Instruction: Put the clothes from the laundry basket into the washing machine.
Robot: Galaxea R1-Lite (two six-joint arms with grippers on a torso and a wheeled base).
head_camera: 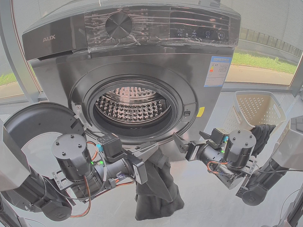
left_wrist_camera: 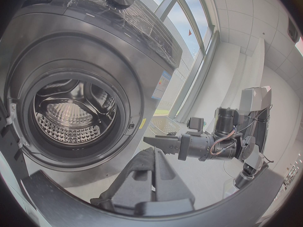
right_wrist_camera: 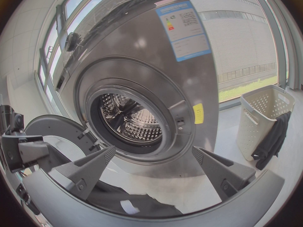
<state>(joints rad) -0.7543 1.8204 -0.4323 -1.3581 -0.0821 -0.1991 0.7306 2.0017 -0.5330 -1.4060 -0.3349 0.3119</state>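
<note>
A dark garment (head_camera: 157, 186) hangs from my left gripper (head_camera: 154, 148), which is shut on its top edge just below the washing machine's open port. The drum (head_camera: 132, 107) shows bare metal inside. In the left wrist view the fingers (left_wrist_camera: 169, 177) press together on the dark cloth (left_wrist_camera: 139, 163). My right gripper (head_camera: 177, 141) sits open beside it to the right, its fingers spread apart with nothing between them (right_wrist_camera: 153, 152). The white laundry basket (head_camera: 255, 107) stands on the floor at the right, with another dark garment (head_camera: 262, 136) draped over its near rim.
The machine's round door (head_camera: 38, 123) is swung open to the left, close behind my left arm. Glass window walls stand behind the washing machine (head_camera: 132, 57). Pale floor (head_camera: 205, 199) lies free between the machine and the basket.
</note>
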